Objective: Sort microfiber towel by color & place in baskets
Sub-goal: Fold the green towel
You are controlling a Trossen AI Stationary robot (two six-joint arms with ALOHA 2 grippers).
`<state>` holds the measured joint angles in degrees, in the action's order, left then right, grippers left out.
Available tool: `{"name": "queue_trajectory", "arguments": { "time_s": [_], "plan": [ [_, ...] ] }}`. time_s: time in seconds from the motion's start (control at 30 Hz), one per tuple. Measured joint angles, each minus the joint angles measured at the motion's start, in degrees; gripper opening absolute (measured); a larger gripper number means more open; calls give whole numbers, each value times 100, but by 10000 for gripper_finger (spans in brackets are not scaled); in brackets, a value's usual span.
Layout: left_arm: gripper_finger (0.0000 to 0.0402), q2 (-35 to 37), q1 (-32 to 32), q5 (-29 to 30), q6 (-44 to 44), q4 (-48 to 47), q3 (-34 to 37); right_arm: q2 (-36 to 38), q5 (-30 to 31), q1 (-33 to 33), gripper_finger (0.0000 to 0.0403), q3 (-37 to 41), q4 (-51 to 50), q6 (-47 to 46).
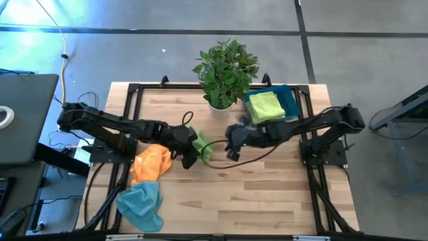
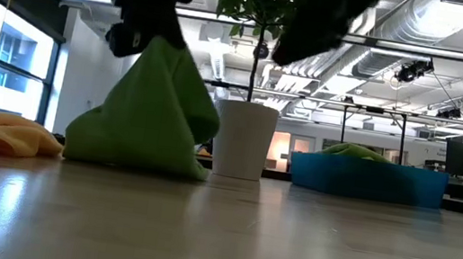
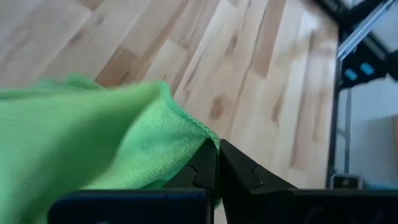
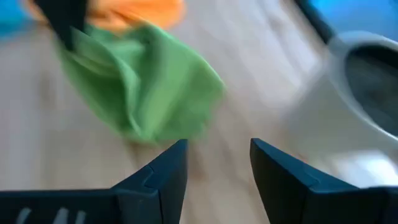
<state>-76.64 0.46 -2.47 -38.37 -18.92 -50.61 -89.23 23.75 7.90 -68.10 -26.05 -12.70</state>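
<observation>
Two grippers near mid-table. Left gripper [image 1: 189, 152] is clamped tight on an edge of the green towel [image 1: 202, 145], fingers pinched together on the hem in its wrist view; cloth hangs from the pinch in a tent, its lower edge resting on the table [image 1: 267, 201]. Right gripper [image 1: 232, 146] sits just beside the towel, on the side away from the left gripper, jaws apart and holding nothing.

Towel looks light, soft, floppy; it will drape and swing, not slip much on rubber pads. Hem or corner pinch seems enough; a bunched fold would hold better.

Orange towel [image 1: 151, 163] lies just beside the left gripper, blue towel [image 1: 141, 204] farther off toward the front edge. Basket [image 1: 292, 102] with a yellow-green towel [image 1: 265, 106] is beyond the right gripper, next to the plant [image 1: 225, 67].
</observation>
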Motion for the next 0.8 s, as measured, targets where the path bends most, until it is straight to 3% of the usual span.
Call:
{"name": "queue_trajectory", "arguments": {
  "time_s": [0.13,0.3,0.63,0.8],
  "plan": [
    [1,-1,-355,303,-155,2,-266,-414,-766,87,165,0,1187,225],
    [1,0,-665,709,-260,-2,-556,-716,-1198,284,165,0,2057,268],
    [0,0,-1033,866,22,-10,-1118,-900,-780,429,165,0,1974,266],
    [0,-1,-1192,898,311,-10,-1462,-905,-494,429,165,0,1361,223]
  ]
}}
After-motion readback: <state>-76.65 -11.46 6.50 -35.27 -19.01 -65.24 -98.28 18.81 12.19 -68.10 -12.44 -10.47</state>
